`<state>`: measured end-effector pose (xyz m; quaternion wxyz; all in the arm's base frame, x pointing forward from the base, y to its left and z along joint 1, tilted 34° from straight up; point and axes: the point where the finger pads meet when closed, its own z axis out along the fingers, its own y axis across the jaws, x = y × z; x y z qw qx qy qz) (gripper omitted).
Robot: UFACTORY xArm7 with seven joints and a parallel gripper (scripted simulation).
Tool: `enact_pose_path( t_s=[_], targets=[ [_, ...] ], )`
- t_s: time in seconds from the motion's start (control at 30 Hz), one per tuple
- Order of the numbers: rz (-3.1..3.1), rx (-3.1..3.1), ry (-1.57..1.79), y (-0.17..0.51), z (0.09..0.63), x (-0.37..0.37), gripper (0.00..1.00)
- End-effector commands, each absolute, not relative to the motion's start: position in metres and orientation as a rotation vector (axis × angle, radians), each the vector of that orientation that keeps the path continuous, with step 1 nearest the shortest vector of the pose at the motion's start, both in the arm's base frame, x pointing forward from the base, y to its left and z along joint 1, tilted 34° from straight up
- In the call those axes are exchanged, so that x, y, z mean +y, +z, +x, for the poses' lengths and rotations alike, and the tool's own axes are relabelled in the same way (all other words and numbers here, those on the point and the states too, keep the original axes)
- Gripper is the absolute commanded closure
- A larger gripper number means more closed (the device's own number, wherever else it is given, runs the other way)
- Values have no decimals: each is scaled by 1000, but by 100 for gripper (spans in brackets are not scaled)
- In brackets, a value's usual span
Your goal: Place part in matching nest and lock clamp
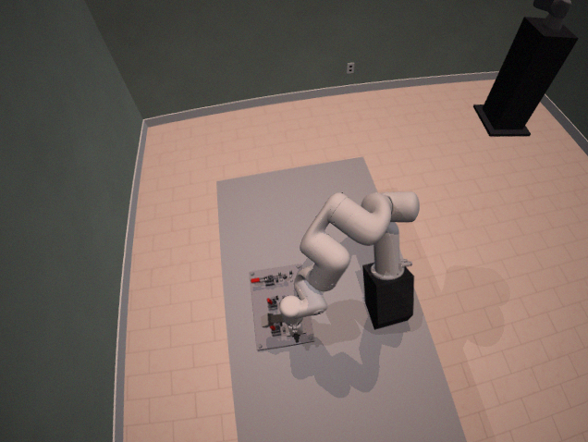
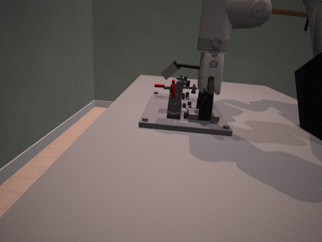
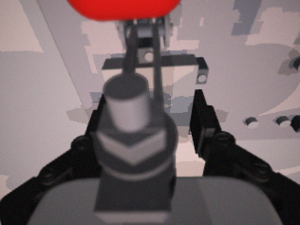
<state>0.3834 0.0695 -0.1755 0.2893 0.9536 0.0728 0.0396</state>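
The gripper (image 1: 296, 336) (image 2: 205, 115) (image 3: 152, 104) is partly closed, its fingers well apart, with the part (image 2: 193, 114) (image 3: 182, 84) between them. The part is low over the fixture plate (image 1: 256, 311) (image 2: 163, 127) (image 3: 247, 89), at the nest nearest the exterior camera. Its ends show on both sides of the gripper in the exterior view; its middle is covered by the fingers. Contact with the rest pads, stop block and side blocks cannot be verified.

In the wrist view, a grey clamp spindle (image 3: 128, 105), blurred, stands in front of the space between the fingers and obscures much of the part. A red handle (image 3: 123, 6) is cut off by the upper edge, beyond the gripper. This clamp is not closed on the part.

In the exterior view, two red handles (image 2: 173, 89) beside the gripper, on the clamp side, overlap and stand upright. Farther behind the gripper, another red handle (image 2: 159, 85) lies level. From the top, the arm (image 1: 327, 261) hides part of the fixture; details by the fingertips are too small to confirm.
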Motion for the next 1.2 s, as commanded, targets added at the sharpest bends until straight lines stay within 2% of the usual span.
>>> enact_pose_path(
  t_s=[0.0,0.27,0.3,1.17],
  targets=[
    [2547,196,110,-175,385,71,100],
    [2547,196,110,-175,385,71,100],
    [2547,196,110,-175,385,71,0],
    [2547,196,110,-175,385,71,0]
  ],
)
